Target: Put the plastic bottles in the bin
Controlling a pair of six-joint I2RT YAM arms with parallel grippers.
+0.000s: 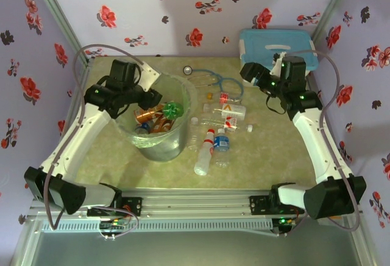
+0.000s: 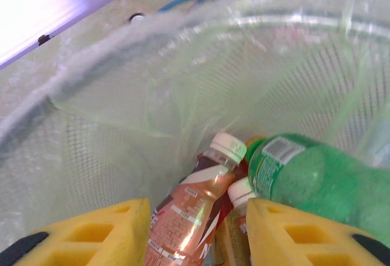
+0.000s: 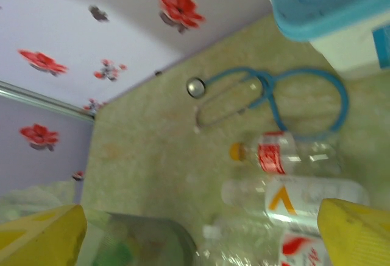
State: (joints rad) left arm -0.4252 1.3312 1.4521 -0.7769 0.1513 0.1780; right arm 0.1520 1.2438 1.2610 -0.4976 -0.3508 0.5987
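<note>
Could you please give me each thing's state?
bin, upright, bottles inside
green bottle, lying in the bin
brown bottle, in the bin, capped
bottles on the table, outside the bin
white box, lid closed
left gripper, jaws slightly apart at the bin
right gripper, jaws wide open

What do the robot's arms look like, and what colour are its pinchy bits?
The left arm and right arm are white tubes with chunky black joints. A thin grey cable loops over each one, and tiny green lights glow on the black parts. The left tool and right tool have bright yellow, spongy-looking fingers with blocky hollows.
</note>
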